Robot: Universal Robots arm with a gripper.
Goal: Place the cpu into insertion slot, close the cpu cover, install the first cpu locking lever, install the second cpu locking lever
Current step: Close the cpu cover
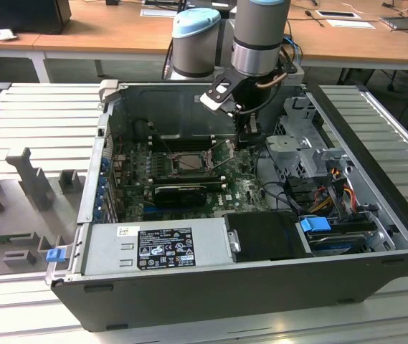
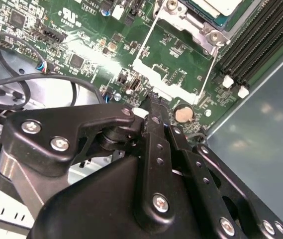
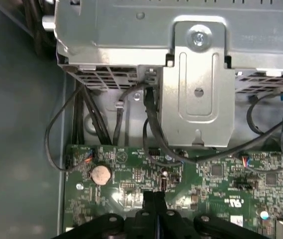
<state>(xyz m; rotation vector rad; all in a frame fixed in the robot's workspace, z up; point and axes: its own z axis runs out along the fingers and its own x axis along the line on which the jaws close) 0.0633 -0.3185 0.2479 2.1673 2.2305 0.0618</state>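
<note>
Inside the open computer case, in the exterior view, the gripper hangs low over the motherboard, just beside the insertion slot on the exterior view's right. Between the two stands the cpu cover, which looks raised on its hinge and not laid down. So I judge that the step in hand is closing the cover.

In the second wrist view, the cpu lies in the slot, its pale top flat inside the metal rim. The cover's frame is tilted up, and the board shows through its window. The fingers are pressed together with nothing between them. Their tip is near the free edge of the cover, close to a coin battery. I cannot tell if the tip touches the frame. To do this well, the tip should meet the free edge near its middle, not at one corner, so that the frame turns evenly on the hinge. The push should be slow and follow the frame's arc down, without sliding across the chip.

In the first wrist view, the joined fingers point at the board, with the drive cage and its black cables beyond. The cables are apart from the tip, so I judge the risk of snagging to be small.
</note>
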